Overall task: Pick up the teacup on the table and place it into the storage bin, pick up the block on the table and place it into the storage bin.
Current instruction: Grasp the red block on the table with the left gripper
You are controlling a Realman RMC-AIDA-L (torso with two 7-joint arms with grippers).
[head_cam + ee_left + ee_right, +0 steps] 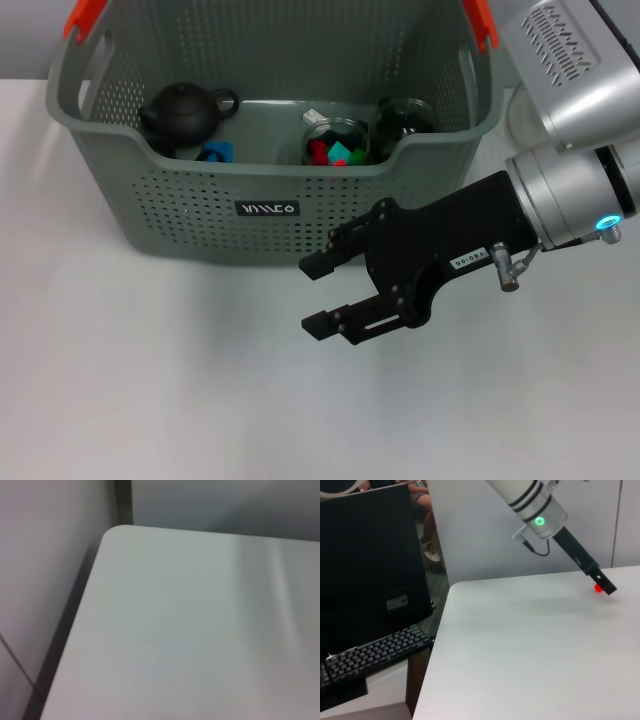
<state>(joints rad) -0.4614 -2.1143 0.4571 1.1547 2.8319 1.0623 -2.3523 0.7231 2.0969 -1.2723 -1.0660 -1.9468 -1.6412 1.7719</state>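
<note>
Right gripper (322, 296) well above table (150, 380), before storage bin (200, 200), fingers spread, empty.

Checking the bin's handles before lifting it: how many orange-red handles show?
2: one orange-red handle at the storage bin's far left corner, another at its far right corner.

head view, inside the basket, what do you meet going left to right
black teapot → small blue thing below its handle side → glass jar of red and green bits → dark glass jar. The right gripper hangs open in front of the basket, outside it.
</note>
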